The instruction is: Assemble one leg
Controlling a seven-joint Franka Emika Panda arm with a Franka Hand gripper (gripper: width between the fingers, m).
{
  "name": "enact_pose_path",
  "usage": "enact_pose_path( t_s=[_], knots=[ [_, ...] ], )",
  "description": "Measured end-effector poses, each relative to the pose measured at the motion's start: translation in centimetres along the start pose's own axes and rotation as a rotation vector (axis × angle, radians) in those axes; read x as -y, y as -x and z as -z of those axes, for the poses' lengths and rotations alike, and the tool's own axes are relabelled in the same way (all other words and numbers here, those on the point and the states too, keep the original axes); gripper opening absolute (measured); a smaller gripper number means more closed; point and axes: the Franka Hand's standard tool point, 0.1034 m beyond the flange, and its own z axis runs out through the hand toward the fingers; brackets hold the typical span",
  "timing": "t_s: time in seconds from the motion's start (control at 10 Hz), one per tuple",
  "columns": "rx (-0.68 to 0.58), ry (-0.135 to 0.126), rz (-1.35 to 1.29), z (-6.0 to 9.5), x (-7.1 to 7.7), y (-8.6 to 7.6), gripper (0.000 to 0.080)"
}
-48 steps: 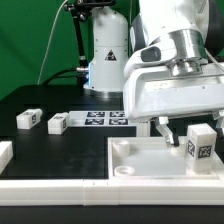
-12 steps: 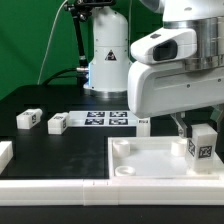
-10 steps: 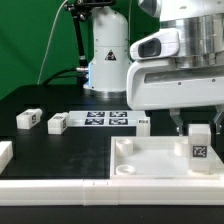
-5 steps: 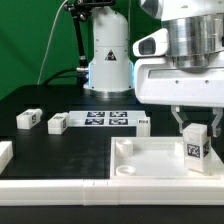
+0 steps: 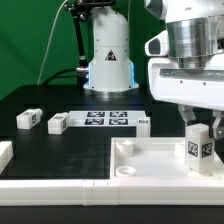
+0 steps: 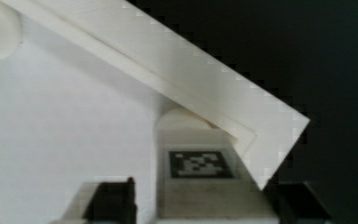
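With its gripper (image 5: 199, 130) apparently spread on both sides of the leg (image 5: 199, 150) in the tabletop (image 5: 150, 158) corner, the arm should centre itself and close squarely before turning.

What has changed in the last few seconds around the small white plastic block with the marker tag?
The robot's white wrist housing swung toward the exterior view's right. The gripper stays over the small white tagged leg, which barely shifted on the large white tabletop. The two loose blocks and the marker board stayed.
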Motion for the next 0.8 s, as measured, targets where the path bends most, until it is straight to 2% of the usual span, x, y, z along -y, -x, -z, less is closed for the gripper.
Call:
enact_pose_path(
  t_s=[0.1,0.2,0.5,0.7,0.8],
  knots=[
    [-0.001,0.001,0.058,-0.04,-0.02,-0.03,0.0515],
    [-0.001,0.003,0.156,-0.16,-0.08,-0.15,0.0606],
    [-0.001,0.010,0.587,-0.63,-0.04,-0.84,0.0647],
    [-0.025,0.054,0.899,-0.72,0.32,-0.83,0.0649],
    [-0.032,0.067,0.997,-0.71,0.35,-0.82,0.0649]
  ],
)
